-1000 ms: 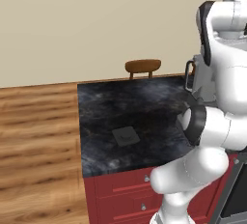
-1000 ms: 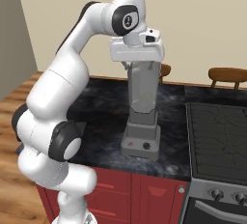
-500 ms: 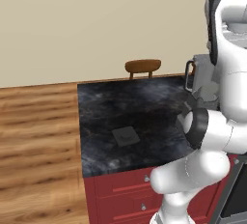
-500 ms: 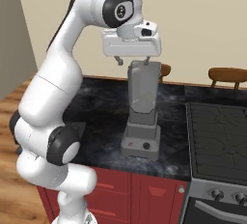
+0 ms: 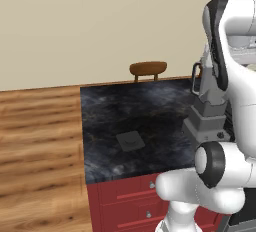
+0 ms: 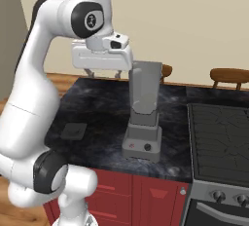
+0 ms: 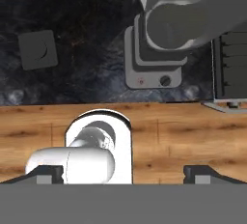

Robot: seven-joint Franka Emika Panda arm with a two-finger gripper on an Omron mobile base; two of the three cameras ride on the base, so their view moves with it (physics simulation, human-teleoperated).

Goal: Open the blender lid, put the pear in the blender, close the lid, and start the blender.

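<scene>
Lid (image 6: 74,131) off and lying flat on the counter (image 6: 104,122), well left of the blender (image 6: 144,118), so your next step is the lid, as the pear is already in the jar. Your gripper (image 6: 102,73) hangs high beside the open jar's rim, fingers (image 7: 208,172) spread wide and empty. Go to the lid first, then lower over it squarely.

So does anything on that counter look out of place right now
Yes: the blender lid lies flat on the dark counter, well apart from the blender, whose jar stands uncapped. Nothing looks spilled or damaged.
</scene>
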